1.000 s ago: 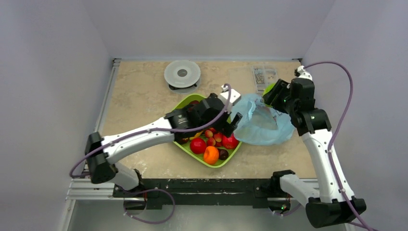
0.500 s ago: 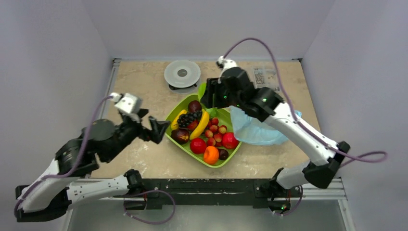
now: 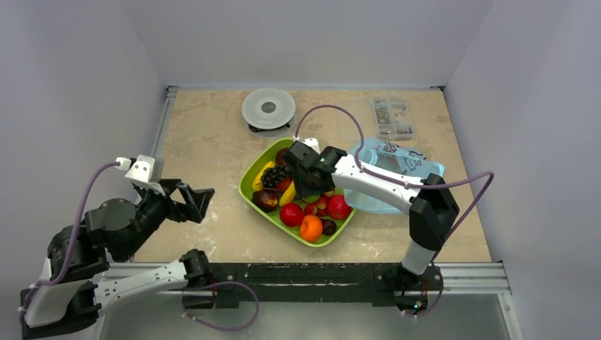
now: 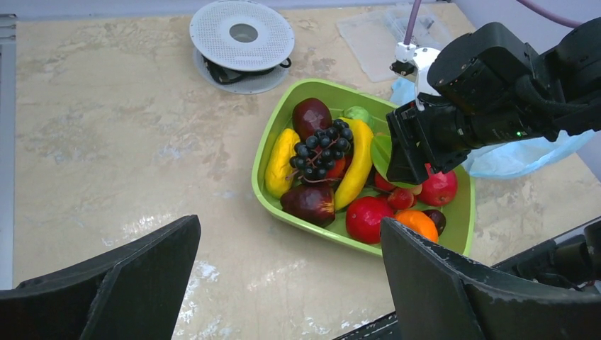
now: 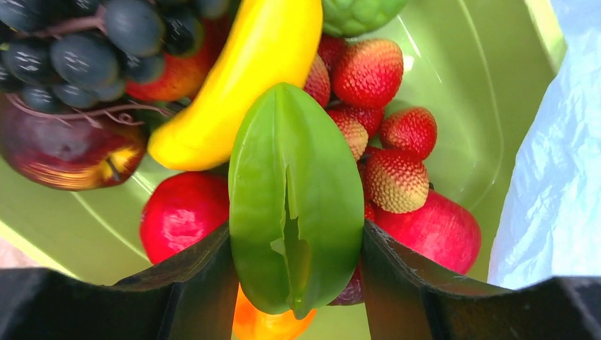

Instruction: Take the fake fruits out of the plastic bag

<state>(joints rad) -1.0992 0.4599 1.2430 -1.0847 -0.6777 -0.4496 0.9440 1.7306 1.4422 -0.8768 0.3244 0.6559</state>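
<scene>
Overhead, right gripper [image 5: 296,232] largely hides its clamped green oval [image 5: 294,177] above the crowded tray [image 5: 461,85]; left gripper [image 3: 193,202] gapes empty, well clear.

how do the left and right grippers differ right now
The left gripper is wide open and holds nothing; the right gripper is shut on the green oval fruit. The left gripper hangs over the table beside the green tray; the right gripper is above the tray itself. Both have black fingers, and neither is at the plastic bag.
</scene>
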